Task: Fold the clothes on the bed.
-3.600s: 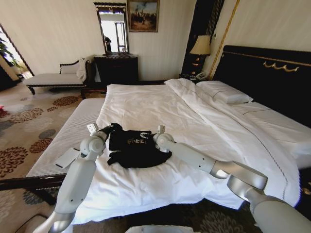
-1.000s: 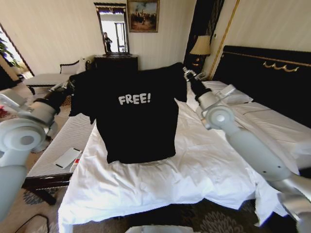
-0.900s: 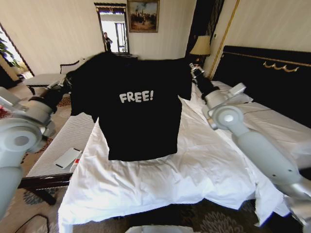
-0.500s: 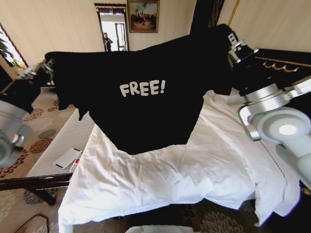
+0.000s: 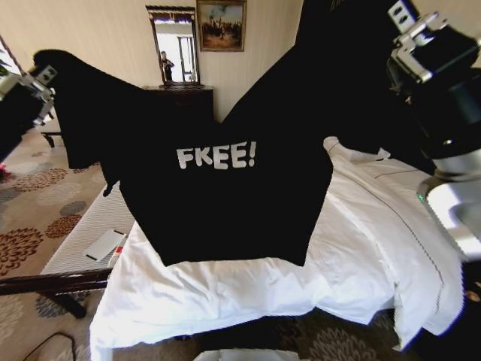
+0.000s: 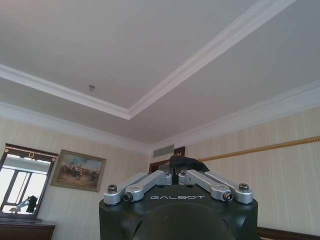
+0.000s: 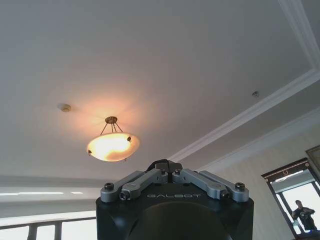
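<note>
Legible text, two items.
T-shirt (image 5: 225, 195) chest: white "FREE!". Left gripper (image 6: 175, 176) and right gripper (image 7: 167, 173) housings: "GALBOT".

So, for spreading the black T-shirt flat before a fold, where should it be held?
At the two shoulder corners, as now: the left gripper and right gripper each pinch a tuft of the T-shirt from below. Held wide and high, the body hangs face-out over the bed, hem free, though the middle sags into a V.
</note>
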